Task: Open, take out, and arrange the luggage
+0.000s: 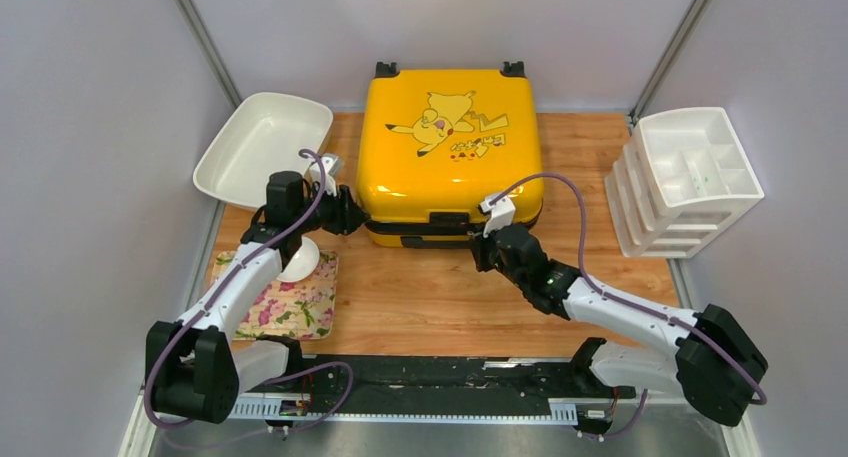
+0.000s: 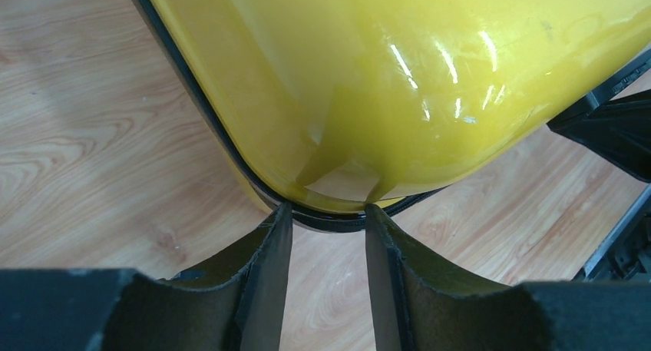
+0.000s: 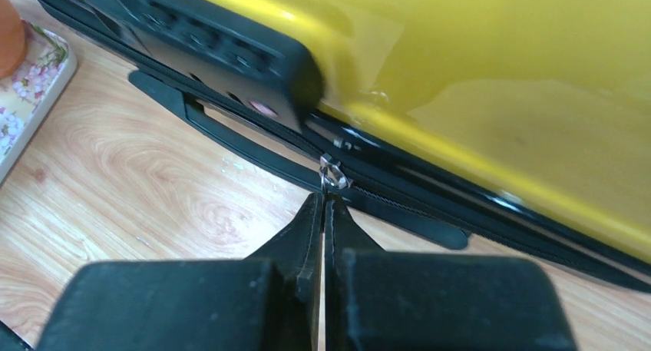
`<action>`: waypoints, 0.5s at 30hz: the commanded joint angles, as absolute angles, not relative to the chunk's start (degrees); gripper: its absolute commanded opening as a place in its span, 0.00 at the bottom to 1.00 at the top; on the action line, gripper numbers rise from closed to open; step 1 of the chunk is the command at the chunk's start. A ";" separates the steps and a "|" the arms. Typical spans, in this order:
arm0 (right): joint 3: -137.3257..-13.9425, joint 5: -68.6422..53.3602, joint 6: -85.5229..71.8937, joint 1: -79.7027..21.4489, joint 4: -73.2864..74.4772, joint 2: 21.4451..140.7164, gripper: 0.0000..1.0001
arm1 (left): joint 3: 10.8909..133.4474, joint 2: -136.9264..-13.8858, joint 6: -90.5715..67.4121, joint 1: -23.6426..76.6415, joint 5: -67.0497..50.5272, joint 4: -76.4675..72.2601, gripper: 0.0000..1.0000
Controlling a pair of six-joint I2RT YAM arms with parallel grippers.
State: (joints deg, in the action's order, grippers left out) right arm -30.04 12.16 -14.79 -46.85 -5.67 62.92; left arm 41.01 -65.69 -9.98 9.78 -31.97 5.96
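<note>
closed yellow luggage (image 1: 448, 137) lies flat straight ahead of both arms: left gripper (image 2: 328, 216) about half open, holding nothing, tips at its rounded corner; right gripper (image 3: 323, 201) pinched tight on the silver zipper pull (image 3: 335, 173) at its fingertips.

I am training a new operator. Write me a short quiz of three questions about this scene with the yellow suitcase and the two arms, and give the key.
1. True or false: the yellow suitcase lies with its lid already open.
2. What does the right gripper pinch? A) the carry handle B) the zipper pull C) a wheel
3. Short answer: at the suitcase's corner, are the jaws of the left gripper shut or apart?
Key: 1 false; 2 B; 3 apart.
</note>
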 commanded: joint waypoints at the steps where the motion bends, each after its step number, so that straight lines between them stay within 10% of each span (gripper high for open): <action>1: -36.64 12.21 -15.29 -50.97 -11.34 65.56 0.00 | 39.11 -67.68 -13.53 13.53 -32.34 0.70 0.45; 15: -40.87 16.78 -14.68 -58.62 -8.53 70.40 0.00 | 35.59 -72.50 -24.78 26.01 -31.56 -6.94 0.39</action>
State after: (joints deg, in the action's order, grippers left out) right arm -36.82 18.92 -14.50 -54.70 -3.79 71.18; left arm 37.50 -67.85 -17.54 21.82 -27.66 -2.94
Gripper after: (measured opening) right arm 0.009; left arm 0.387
